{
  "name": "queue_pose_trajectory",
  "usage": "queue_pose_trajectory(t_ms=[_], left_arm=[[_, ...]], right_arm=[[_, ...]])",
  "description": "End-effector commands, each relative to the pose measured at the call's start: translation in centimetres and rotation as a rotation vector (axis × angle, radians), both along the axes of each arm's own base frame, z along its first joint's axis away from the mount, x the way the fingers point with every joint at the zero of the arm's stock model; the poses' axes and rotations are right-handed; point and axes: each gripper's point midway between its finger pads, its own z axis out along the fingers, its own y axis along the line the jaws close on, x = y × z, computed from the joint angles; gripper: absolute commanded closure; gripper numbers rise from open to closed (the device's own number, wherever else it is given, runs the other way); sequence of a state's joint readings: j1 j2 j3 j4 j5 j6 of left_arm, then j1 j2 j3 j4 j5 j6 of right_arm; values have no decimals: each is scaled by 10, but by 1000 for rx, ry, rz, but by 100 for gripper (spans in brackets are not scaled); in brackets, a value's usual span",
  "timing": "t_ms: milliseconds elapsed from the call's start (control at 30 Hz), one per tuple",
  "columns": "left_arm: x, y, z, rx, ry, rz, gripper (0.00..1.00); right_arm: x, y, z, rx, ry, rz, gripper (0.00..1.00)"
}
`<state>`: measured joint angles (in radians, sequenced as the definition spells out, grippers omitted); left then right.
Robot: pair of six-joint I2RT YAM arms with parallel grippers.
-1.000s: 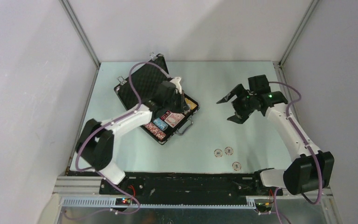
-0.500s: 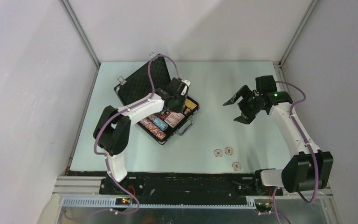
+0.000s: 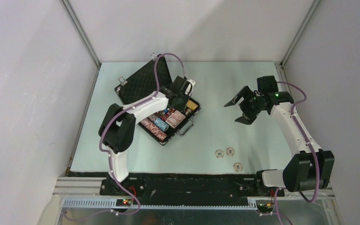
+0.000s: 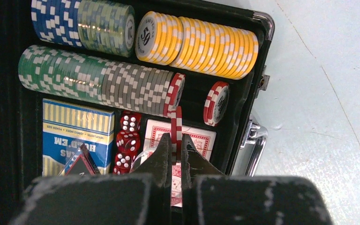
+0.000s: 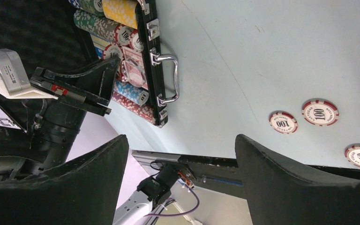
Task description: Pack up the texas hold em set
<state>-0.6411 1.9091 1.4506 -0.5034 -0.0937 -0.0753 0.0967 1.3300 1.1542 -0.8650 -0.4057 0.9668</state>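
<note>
Left gripper [image 4: 176, 149] shifted farther along open case [image 4: 260, 28], clamped on red chip [image 4: 176, 123] over slot row; drop-in likely next. Right gripper [image 3: 236, 111] apart, idle. Three chips [image 3: 229, 151] left on surface [image 3: 206, 84].

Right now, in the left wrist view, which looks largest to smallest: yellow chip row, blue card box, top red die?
1. Yellow chip row.
2. Blue card box, close behind; bottom edge hidden.
3. Top red die.

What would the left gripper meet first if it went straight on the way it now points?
The left gripper, jaws shut on a red chip, would likely push that chip into the red end chip of the grey row, or the gap beside it; depth is unclear.
</note>
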Motion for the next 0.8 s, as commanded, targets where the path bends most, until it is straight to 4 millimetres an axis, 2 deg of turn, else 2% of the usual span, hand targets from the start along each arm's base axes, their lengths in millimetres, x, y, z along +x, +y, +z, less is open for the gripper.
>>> queue_pose_trajectory(t_ms=[0,367,433,533,600,767], left_arm=[[8,-16,11,-3,-42,-55,100],[7,-25,0,18,-13,-91,98],[5,-26,-2,21,-3,-103,89],[3,-28,-1,18,18,-115,68],[1,-29,0,13,23,-121,60],[-4,-32,0,2,43,-130,54]], right_arm=[[3,-2,0,2,-15,13,14],[1,-4,-1,-2,-10,14,14],[2,-4,-1,-2,-10,13,14],[2,-4,-1,-2,-10,14,14],[2,-4,-1,-2,-10,14,14],[2,-4,-2,0,-8,14,15]])
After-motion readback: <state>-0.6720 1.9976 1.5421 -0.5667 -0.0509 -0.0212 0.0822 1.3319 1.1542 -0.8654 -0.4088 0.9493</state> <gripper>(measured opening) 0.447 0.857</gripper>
